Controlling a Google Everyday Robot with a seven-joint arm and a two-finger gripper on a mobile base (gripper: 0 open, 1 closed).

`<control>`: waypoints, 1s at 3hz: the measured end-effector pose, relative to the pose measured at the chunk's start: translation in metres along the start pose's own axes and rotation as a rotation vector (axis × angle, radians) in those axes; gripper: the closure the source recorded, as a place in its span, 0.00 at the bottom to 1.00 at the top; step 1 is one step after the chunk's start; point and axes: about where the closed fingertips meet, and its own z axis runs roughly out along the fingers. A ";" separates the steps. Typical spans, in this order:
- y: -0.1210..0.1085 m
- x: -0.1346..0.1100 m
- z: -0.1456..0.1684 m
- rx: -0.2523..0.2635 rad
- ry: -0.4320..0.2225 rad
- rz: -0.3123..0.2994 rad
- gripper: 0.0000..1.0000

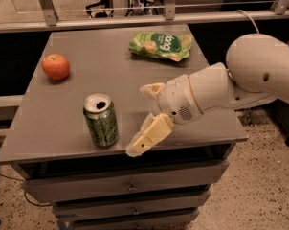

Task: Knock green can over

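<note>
The green can point(101, 120) stands upright near the front edge of the grey table point(101, 51), its silver top with the open pull-tab hole facing up. My gripper point(140, 120) is just to the right of the can, low over the table's front edge, with a small gap between them. Its two pale fingers point(149, 135) are spread apart and hold nothing. The white arm reaches in from the right.
An orange fruit point(56, 66) lies at the table's left side. A flat green snack bag point(161, 45) lies at the back right. The table sits on a drawer cabinet point(130, 188). A metal rail point(135, 18) runs behind the table.
</note>
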 end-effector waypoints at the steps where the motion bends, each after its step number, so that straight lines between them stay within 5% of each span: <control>1: 0.000 0.000 0.000 0.000 0.001 0.000 0.00; 3: 0.002 -0.030 0.030 -0.033 -0.143 -0.061 0.00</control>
